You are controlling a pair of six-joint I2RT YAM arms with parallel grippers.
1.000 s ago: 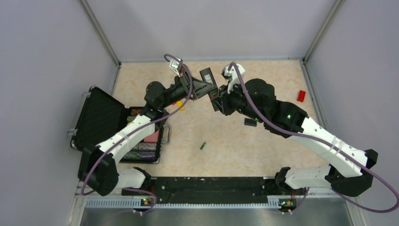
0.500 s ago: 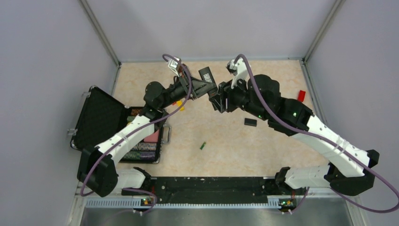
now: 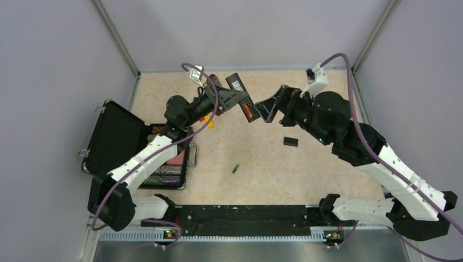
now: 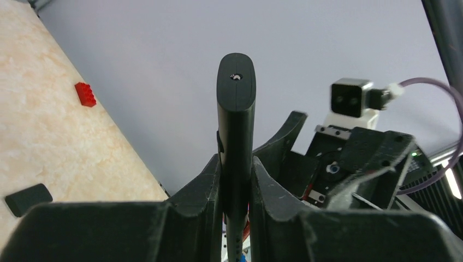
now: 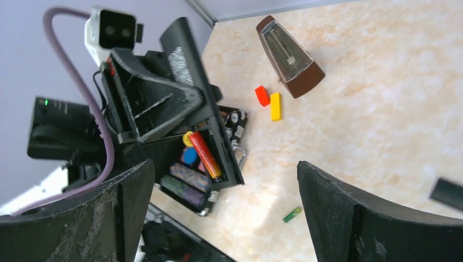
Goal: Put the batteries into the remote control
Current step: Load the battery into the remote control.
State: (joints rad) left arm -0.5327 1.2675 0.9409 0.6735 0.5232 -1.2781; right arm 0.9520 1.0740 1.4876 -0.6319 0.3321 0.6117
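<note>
My left pincer (image 4: 236,183) is closed on the remote control (image 4: 236,103), squeezing its broad faces. It holds the remote control off the tabletop (image 3: 262,158) toward the back, tilted, with the open compartment facing my right arm. Compared with a second ago I have tipped it a little further and carried it slightly back; the grip is the same.

The larger change is on my right. A second ago my right pincer (image 3: 264,112) was pressed up against the lower end of the remote control, covering the compartment. Now it has drawn off to the right, clear of the remote control, with its fingers (image 5: 349,218) spread wide and nothing between them. The wrist behind it has swung up toward the back right corner.

With that pincer out of the way, the seated battery (image 5: 206,154) shows. It lies lengthwise in the open compartment near the remote control's lower end, red along most of its body. That spot was hidden in the earlier pictures.

The loose battery (image 3: 236,168) lies on the tabletop in the middle, well apart from both pincers, where it lay before. The battery cover (image 3: 290,141), a small black slab, has not moved either. The metronome (image 5: 289,57) is near the red block (image 5: 262,96) and the yellow block (image 5: 275,106). The black case (image 3: 117,136) lies open at the left.
</note>
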